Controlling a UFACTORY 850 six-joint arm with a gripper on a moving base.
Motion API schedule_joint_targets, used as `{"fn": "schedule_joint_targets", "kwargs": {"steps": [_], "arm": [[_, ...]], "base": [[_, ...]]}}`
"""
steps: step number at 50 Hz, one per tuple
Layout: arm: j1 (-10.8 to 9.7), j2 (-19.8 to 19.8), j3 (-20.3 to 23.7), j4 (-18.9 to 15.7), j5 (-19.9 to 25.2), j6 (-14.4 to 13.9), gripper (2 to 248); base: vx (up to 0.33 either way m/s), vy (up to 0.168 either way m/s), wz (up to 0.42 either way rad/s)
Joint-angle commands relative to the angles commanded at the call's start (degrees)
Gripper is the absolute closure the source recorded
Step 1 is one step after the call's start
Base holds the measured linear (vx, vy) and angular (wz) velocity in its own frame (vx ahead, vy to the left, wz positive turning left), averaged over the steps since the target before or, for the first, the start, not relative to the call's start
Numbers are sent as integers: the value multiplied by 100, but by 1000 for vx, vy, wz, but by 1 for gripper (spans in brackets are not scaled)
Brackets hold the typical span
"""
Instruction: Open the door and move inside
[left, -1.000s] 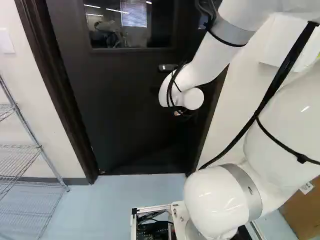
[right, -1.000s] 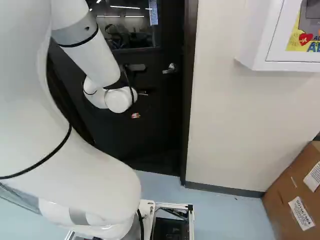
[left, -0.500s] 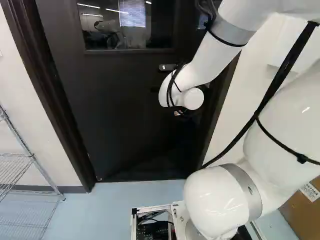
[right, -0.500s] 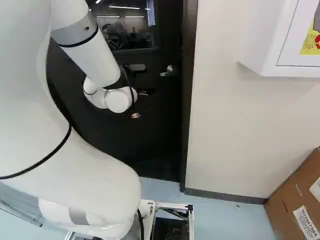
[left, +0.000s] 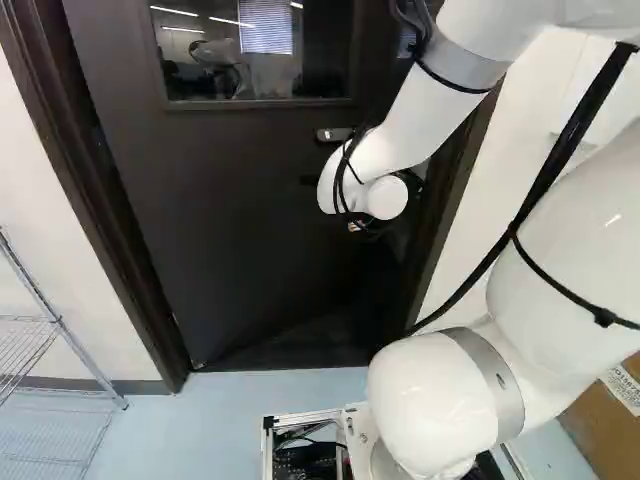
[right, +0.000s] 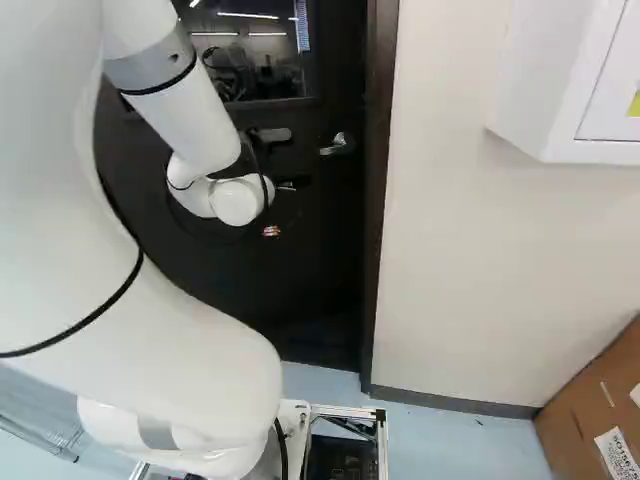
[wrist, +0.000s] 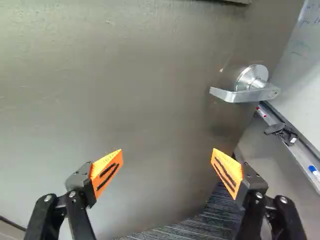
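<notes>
Dark brown, the door (left: 230, 220) is standing partly open, straight ahead of the arm (left: 410, 120) and inside its frame (right: 380, 200); striped carpet (wrist: 220, 210) and a whiteboard (wrist: 300, 65) are showing past its free edge in the wrist view. The metal handle (wrist: 245, 92) is sitting near that edge, ahead of the gripper (wrist: 167, 167) and off to one side. The jaws are standing wide apart, nothing between the orange pads (wrist: 106, 171). Whether the arm is touching the door, I cannot tell.

Handling guess: the door is looking heavy and stiff, turning on hinges opposite the handle, probably swinging away from the base. Its smooth face is offering nothing to pinch, so pads are likely to be slipping if pushing at a slant. Pushing square and slow near the free edge is giving the best leverage; pushing by the hinges is costing more force. The handle is looking hard, slick and thin; if gripping is needed, taking the flat bar mid-length, one pad above and one below, is making sense.
</notes>
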Motion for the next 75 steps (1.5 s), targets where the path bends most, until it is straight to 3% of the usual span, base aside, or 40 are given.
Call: {"fn": "schedule_joint_targets", "kwargs": {"steps": [48,75], "arm": [[0,0,0,0,0,0,3],[-15,-286,-273,0,0,0,3]], "base": [[31,2,4],[1,0,0]]}}
